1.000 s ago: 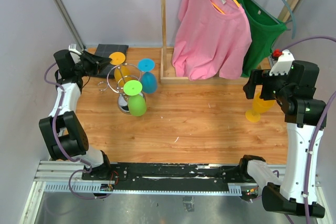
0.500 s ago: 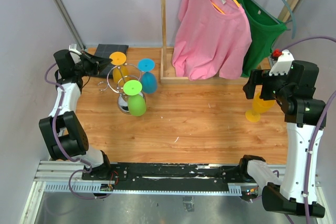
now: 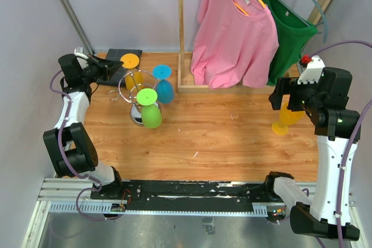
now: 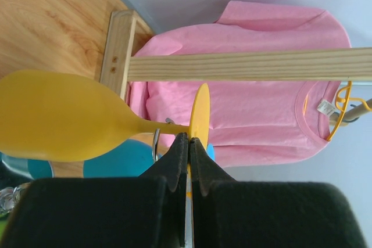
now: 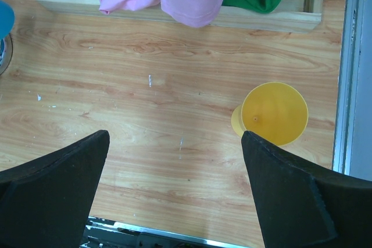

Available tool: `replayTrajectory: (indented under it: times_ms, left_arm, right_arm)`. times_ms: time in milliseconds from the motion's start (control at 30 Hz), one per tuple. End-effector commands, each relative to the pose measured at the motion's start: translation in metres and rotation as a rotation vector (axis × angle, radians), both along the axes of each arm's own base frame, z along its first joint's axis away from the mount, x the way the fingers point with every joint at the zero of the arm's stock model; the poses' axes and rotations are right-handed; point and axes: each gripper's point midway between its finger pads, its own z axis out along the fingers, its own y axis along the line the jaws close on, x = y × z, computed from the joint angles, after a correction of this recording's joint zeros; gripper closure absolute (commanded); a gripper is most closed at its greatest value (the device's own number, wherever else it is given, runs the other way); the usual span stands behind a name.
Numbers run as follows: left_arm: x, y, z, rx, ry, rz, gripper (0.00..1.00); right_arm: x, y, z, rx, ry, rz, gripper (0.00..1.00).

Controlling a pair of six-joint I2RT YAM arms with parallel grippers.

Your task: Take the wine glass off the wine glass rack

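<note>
Wood-grain bench (image 3: 232,132), pale flecks in the finish; grey walls (image 3: 23,27) close round it. Chrome rack (image 3: 135,117) stands on it. Left tool (image 4: 189,143) is pinched narrow on the foot of the yellow glass (image 4: 58,123), whose stem is at a rack loop. Right tool (image 5: 174,137) is wide, well right of the rack, above a second yellow glass (image 5: 274,113).

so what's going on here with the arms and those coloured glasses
The left gripper is clamped on the foot of a yellow wine glass hanging foot-up on the chrome wine glass rack, beside a green glass and a blue glass. It does not look lifted off yet. The right gripper hangs open above a second yellow glass standing on the table, not touching it.
</note>
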Motion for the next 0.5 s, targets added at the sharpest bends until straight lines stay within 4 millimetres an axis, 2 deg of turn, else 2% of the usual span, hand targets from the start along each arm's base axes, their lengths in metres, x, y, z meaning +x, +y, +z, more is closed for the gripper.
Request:
replayTrajectory:
  times_ms: [0, 200, 467]
  left_arm:
    - [0.003, 0.003, 0.003, -0.013, -0.031, 0.005, 1.0]
    - [0.006, 0.006, 0.004, -0.012, -0.03, 0.018, 1.0]
    - [0.001, 0.028, 0.003, -0.003, -0.029, 0.056, 1.0]
  right_arm:
    - [0.0, 0.002, 0.002, -0.003, -0.014, 0.009, 0.01]
    - [0.0, 0.001, 0.003, -0.004, -0.015, 0.008, 0.01]
    - [0.0, 0.002, 0.002, -0.001, -0.014, 0.006, 0.02]
